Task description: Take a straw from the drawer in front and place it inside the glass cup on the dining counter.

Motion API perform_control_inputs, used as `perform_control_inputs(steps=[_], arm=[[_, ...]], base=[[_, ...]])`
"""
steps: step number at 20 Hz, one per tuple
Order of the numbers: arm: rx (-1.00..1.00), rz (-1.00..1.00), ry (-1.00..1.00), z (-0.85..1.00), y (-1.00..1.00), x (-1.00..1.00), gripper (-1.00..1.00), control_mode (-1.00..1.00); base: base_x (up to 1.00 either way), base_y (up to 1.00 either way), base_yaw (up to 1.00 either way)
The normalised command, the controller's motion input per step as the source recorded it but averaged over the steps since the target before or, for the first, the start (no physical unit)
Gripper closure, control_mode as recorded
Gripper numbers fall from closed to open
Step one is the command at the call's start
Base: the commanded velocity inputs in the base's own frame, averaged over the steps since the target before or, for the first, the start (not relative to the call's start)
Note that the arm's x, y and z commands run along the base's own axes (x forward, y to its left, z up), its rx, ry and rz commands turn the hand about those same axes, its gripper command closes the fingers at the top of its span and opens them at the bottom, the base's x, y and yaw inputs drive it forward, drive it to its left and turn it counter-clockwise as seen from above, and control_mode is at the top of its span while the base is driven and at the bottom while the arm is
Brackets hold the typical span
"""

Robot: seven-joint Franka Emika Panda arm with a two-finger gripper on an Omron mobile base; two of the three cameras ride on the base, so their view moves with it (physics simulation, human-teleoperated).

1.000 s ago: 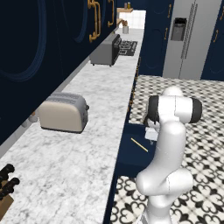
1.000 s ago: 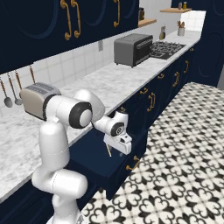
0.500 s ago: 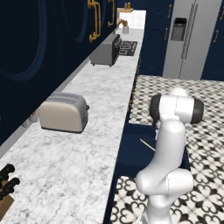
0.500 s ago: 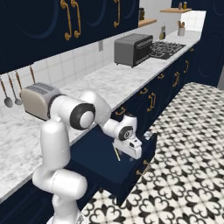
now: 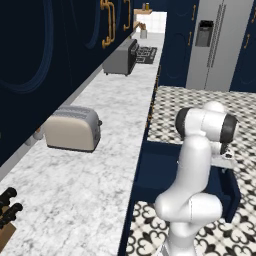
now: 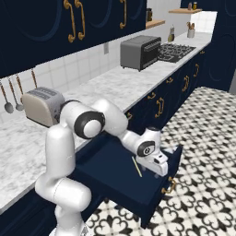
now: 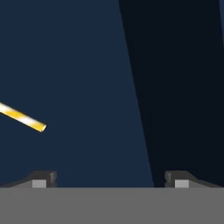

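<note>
The navy drawer (image 6: 108, 167) stands pulled far out from under the marbled worktop, its front (image 6: 162, 190) over the tiled floor. The pale yellow straw (image 6: 137, 166) lies flat on the drawer's dark floor, towards the front. My gripper (image 6: 160, 168) hangs open just inside the drawer front, to the right of the straw and not touching it. In the hand view one end of the straw (image 7: 24, 117) pokes in from the left, above the open gripper (image 7: 110, 178) with nothing between its fingers. The drawer (image 5: 156, 169) also lies beside my arm in the left base view. The glass cup and dining counter are out of view.
A silver toaster (image 5: 73, 129) and a toaster oven (image 6: 140, 52) stand on the marbled worktop (image 5: 110, 150), with a knife block (image 5: 6, 216) at its near end. Brass-handled navy cabinets (image 6: 159, 105) line the base. A fridge (image 5: 216, 44) stands beyond the tiled floor (image 6: 207, 138).
The drawer has slid out from partly open to wide open, my hand travelling outward with its front. The straw inside has stayed in sight.
</note>
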Motion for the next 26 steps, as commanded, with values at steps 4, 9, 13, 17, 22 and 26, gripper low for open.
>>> perform_control_inputs(steps=[4,9,13,17,22,26], arm=[[0.0,0.01,-0.09,0.64,0.49,-0.08,-1.0,-1.0],[-0.03,0.07,-0.04,0.63,0.85,0.05,-1.0,-1.0],[-0.03,0.17,0.0,-0.03,0.27,0.64,-1.0,-1.0],[0.0,0.2,0.03,-0.28,0.0,0.92,-1.0,-1.0],[0.0,0.22,0.05,-0.5,0.0,0.64,-1.0,-1.0],[0.0,0.24,0.01,-0.58,-0.02,0.25,-1.0,-1.0]], base=[[0.0,0.0,0.0],[0.0,0.0,0.0],[0.0,0.0,0.0],[0.0,0.0,0.0],[0.0,0.0,0.0],[0.0,0.0,0.0]])
